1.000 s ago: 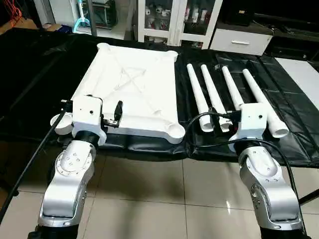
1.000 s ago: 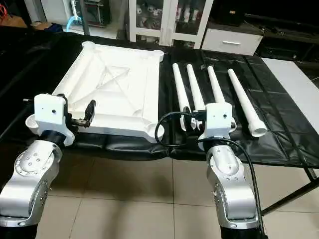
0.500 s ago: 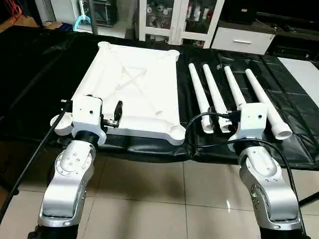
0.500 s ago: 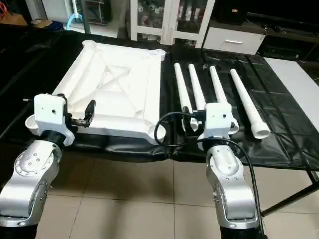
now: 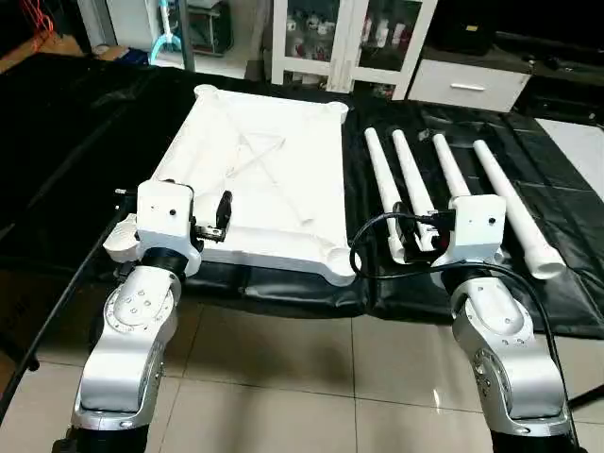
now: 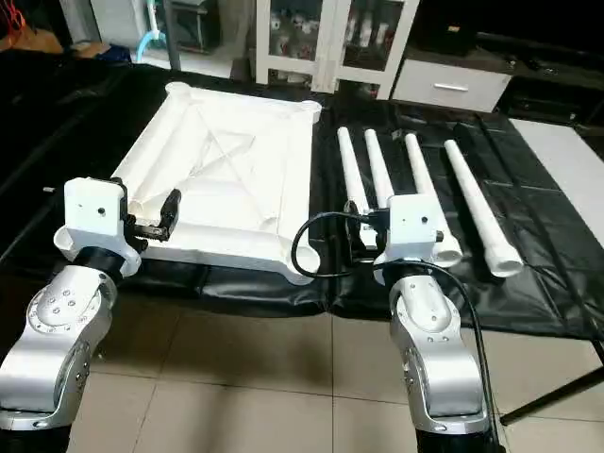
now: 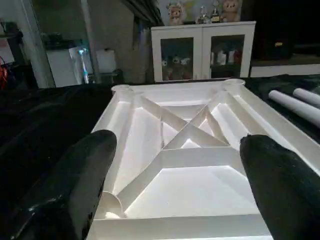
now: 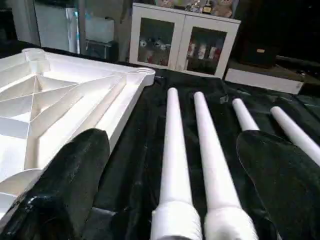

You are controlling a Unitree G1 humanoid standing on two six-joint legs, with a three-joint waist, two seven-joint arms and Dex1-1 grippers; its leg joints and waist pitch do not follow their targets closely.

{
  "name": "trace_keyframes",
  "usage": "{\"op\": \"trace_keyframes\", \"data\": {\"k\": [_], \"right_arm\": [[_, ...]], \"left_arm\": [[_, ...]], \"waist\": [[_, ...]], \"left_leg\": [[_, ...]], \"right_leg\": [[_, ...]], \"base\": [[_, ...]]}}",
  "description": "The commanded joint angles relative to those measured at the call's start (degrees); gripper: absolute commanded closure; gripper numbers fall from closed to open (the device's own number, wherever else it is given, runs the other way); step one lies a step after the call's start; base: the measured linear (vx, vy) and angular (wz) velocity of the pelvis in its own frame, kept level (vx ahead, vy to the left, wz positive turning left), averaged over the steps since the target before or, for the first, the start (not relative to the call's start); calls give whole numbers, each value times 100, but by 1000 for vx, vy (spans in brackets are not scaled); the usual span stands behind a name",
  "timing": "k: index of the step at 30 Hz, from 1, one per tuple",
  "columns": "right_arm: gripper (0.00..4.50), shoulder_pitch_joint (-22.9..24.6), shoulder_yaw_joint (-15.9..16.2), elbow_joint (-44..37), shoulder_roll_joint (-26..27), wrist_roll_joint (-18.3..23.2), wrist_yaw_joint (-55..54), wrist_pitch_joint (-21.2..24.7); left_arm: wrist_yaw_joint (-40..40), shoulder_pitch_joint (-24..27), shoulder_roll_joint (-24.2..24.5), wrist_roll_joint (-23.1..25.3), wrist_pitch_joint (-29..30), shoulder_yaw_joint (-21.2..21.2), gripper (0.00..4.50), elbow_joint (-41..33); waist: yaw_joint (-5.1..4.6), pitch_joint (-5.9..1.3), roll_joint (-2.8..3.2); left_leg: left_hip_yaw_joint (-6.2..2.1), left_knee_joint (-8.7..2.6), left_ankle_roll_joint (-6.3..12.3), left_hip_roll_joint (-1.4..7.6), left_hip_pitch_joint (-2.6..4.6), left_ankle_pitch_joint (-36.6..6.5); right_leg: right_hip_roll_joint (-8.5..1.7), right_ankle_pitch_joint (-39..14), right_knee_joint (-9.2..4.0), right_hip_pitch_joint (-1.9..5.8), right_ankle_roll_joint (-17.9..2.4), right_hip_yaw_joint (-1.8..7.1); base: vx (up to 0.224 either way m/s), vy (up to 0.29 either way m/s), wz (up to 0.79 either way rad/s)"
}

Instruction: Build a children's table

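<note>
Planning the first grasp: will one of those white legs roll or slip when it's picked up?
Probably both. The leg nearest the tabletop is a round, smooth tube lying loose on the black mat, so a nudge may roll it. Its taper could let it slip through the open right end effector.

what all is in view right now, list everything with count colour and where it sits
table top: 1, white, ribbed underside up, on the left half of the black mat
legs: 4, white tapered tubes, lying side by side on the mat, right of the top
mat: 1, black, covering the work surface
cabinet: 1, white with glass doors, behind the mat
drawer unit: 1, white, low, right of the cabinet
floor: beige tiles, below the near edge of the mat
left gripper: 1, black jaws open, at the top's near edge
right gripper: 1, black jaws open, over the near ends of the legs
forearms: 2, silver, in the foreground
</note>
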Motion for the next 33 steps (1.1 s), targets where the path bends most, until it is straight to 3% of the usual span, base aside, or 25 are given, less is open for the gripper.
{"op": "trace_keyframes", "data": {"k": [1, 5, 7, 8, 9, 10, 11, 12, 13, 15, 16, 17, 18, 19, 21, 22, 23, 24, 25, 26, 27, 28, 30, 32, 33], "right_arm": [[0, -24, -66, 32, -16, -46, 13, -2], [0, -32, -62, 41, -12, -50, 10, -6], [0, -33, -61, 45, -11, -53, 9, -7], [0, -34, -61, 47, -8, -54, 6, -5], [0, -35, -61, 49, -5, -55, 4, -5], [0, -32, -63, 51, -5, -55, 2, -5], [0, -31, -63, 51, -5, -55, 2, -5], [0, -28, -67, 51, -6, -55, 1, -7], [0, -28, -68, 51, -6, -55, 1, -6], [0, -19, -75, 43, -7, -53, -1, -4], [0, -9, -84, 33, -8, -49, -3, -1], [0, -5, -88, 27, -8, -44, -1, 1], [0, 1, -94, 17, -5, -34, 0, 23], [0, 12, -96, 3, -6, -29, 4, 31], [0, 26, -105, -18, -2, -13, 12, 37], [0, 30, -108, -25, -1, -10, 14, 38], [0, 49, -118, -54, -1, -11, 2, 40], [0, 55, -122, -62, 1, -14, -4, 37], [0, 69, -133, -80, 8, -19, -12, 32], [0, 79, -150, -97, 32, -14, -27, 31], [0, 83, -161, -108, 52, -10, -32, 32], [0, 91, -161, -128, 65, -14, -35, 39], [0, 112, -143, -156, 69, -23, -51, 48], [0, 149, -149, -194, 88, -8, -77, 64], [0, 179, -162, -237, 107, 3, -80, 90]], "left_arm": [[-31, -59, -15, 20, 66, 2, 11, -16], [-30, -62, -13, 21, 65, 6, 11, -11], [-32, -61, -13, 21, 65, 5, 11, -10], [-36, -62, -11, 19, 64, 4, 11, -7], [-38, -65, -11, 16, 64, 5, 11, -4], [-42, -70, -11, 16, 61, 2, 11, 3], [-42, -70, -11, 17, 61, 2, 11, 3], [-45, -72, -11, 18, 59, -3, 11, 6], [-47, -73, -10, 17, 60, -3, 11, 8], [-50, -77, -9, 14, 61, -2, 11, 12], [-54, -86, -9, 13, 63, 0, 11, 21], [-55, -88, -8, 14, 64, -1, 11, 22], [-56, -85, -9, 15, 64, -4, 11, 19], [-60, -86, -9, 16, 60, -5, 11, 25], [-63, -91, -10, 15, 58, -3, 11, 32], [-64, -94, -11, 15, 57, -1, 11, 36], [-75, -100, -18, 19, 60, -2, 11, 37], [-80, -105, -21, 21, 59, -2, 11, 42], [-82, -113, -24, 17, 57, -10, 11, 48], [-92, -130, -18, 10, 56, -21, 11, 61], [-101, -141, -14, 5, 55, -24, 11, 67], [-114, -152, -12, -3, 56, -26, 11, 73], [-144, -167, -17, -3, 53, -24, 11, 96], [-180, -178, -26, -13, 52, -43, 11, 126], [-231, -186, -26, -35, 33, -79, 11, 143]], "waist": [[17, -434, 49], [79, -392, 61], [-193, -419, 130], [-263, -442, 111], [-263, -411, 21], [28, -404, -235], [215, -367, -228], [378, -324, -162], [433, -258, -71], [326, -301, 165], [-179, -442, 536], [-72, -476, 486], [38, -332, 455], [13, -312, 494], [240, -99, 212], [340, -46, 29], [336, -98, -54], [325, -67, -169], [466, -104, -243], [637, -201, -240], [773, -188, -211], [710, -205, -144], [558, -172, -28], [485, -161, 177], [363, -141, 388]], "left_leg": [[-27, -239, 1408, -211, 32, 791], [-92, -186, 1464, -295, -65, 890], [-637, -228, 2105, 119, 710, 1661], [-785, -181, 2379, 246, 910, 1782], [-803, -125, 2575, 174, 750, 1724], [-256, 362, 2115, -725, -327, 1052], [-181, 639, 1856, -775, -543, 333], [-479, 1174, 1024, -315, -1097, -58], [-671, 1152, 219, -28, -1291, -30], [-666, 241, 45, 51, -908, 680], [-1447, -202, 1077, 453, 169, 415], [-1489, -161, 1453, 546, 177, 285], [-1229, -233, 1406, 595, -6, -699], [-857, -359, 831, 771, 11, -1194], [43, -896, -170, 1068, -58, -2965], [576, -867, -184, 1065, 218, -3719], [778, -515, -230, 810, 549, -3724], [800, 711, -11, -208, 854, -3107], [509, 817, 204, -293, 377, -2534], [50, 909, 201, -424, -11, -1342], [-116, 927, 206, -492, -141, -1031], [-517, 1159, 159, -586, -367, -273], [-723, 1200, 82, -516, -552, 75], [-806, 631, 148, -347, -612, 447], [-986, -12, 366, 13, -456, 160]], "right_leg": [[105, 1144, -120, 384, -1374, 179], [234, 1415, -110, 505, -1297, 351], [223, 836, 259, -288, -653, 48], [108, 443, 329, -536, -476, 6], [-84, 157, 267, -490, -302, 85], [-60, 591, -105, 683, -513, 678], [-426, 737, -356, 951, -1085, 1116], [-982, 1801, -435, 1254, -2051, 1553], [-832, 2885, -376, 1184, -2299, 1466], [33, 2497, -70, 886, -1596, 634], [449, -763, 1073, -478, -227, -192], [298, -974, 1116, -511, 4, -174], [170, -635, 1185, -642, 304, -142], [118, -427, 1191, -688, 248, -182], [-64, 229, 970, -662, -271, -313], [-29, -773, 667, -829, -548, -335], [40, -1290, 207, -1050, -701, -327], [-94, -3466, -824, -1155, -653, 425], [-496, -4361, -800, -442, -788, 1079], [-445, -4994, -635, 207, -981, 1552], [-494, -4587, -575, 320, -1157, 1608], [-391, -2948, -405, 307, -1660, 1602], [-335, -2117, -477, 247, -1947, 1491], [30, -1977, -501, 109, -1407, 1117], [274, -1956, -300, -74, -873, 670]], "base": [[69, 5, 16], [65, 8, 19], [85, -42, 16], [89, -76, 12], [53, -123, -5], [0, 0, 0], [0, 0, 0], [73, 99, 39], [82, 138, 33], [10, 107, 22], [-52, -2, -15], [-52, -2, -15], [85, -10, -6], [78, 30, 0], [72, 2, -15], [139, -121, -35], [139, -121, -35], [171, -130, -36], [194, -68, -54], [194, -68, -54], [217, -62, -44], [143, -69, 7], [136, -47, 18], [124, 31, 18], [124, 74, 9]]}}
